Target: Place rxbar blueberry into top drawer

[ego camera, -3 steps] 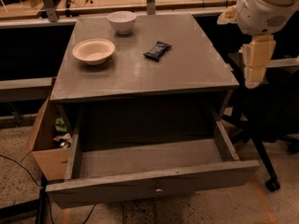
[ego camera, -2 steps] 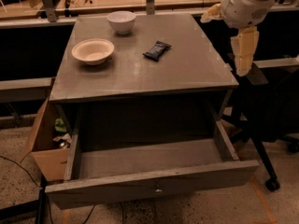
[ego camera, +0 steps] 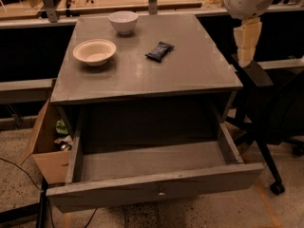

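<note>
The snack bar (ego camera: 159,51) lies flat on the grey table top (ego camera: 190,75), a little right of the middle and toward the far side, and we see its dark glossy wrapper turned at a slant. Nothing touches it. To its left sits a wide pale bowl (ego camera: 94,52), and farther back a smaller white bowl (ego camera: 123,22); both stand apart from the bar. Under the table top the top drawer (ego camera: 152,186) is pulled out toward us, with a small metal knob (ego camera: 162,193) at the middle of its front panel. The gripper (ego camera: 247,44) hangs in the air off the far right edge of the table, pointing down, well apart from the bar; it is open. A cardboard box (ego camera: 45,148) stands on the floor at the left of the table.
</note>
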`<act>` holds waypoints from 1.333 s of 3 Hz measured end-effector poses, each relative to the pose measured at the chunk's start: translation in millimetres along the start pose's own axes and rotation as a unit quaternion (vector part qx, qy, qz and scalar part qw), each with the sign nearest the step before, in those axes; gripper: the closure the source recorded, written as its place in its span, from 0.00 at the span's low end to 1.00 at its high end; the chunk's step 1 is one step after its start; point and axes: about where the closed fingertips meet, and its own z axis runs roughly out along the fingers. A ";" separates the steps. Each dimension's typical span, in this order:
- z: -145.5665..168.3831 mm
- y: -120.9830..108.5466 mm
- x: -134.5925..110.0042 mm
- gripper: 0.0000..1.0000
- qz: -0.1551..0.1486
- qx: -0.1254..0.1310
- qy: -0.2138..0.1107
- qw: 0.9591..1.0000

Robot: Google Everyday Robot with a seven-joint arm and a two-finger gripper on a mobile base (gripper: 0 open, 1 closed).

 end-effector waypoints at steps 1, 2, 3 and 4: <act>17.6 -2.9 20.9 0.00 -0.029 0.028 0.012 0.999; 25.1 -19.1 45.9 0.00 -0.076 0.082 0.026 0.993; 29.9 -37.5 53.0 0.00 -0.144 0.103 0.077 0.981; 56.7 -51.7 60.8 0.00 -0.210 0.077 0.149 0.963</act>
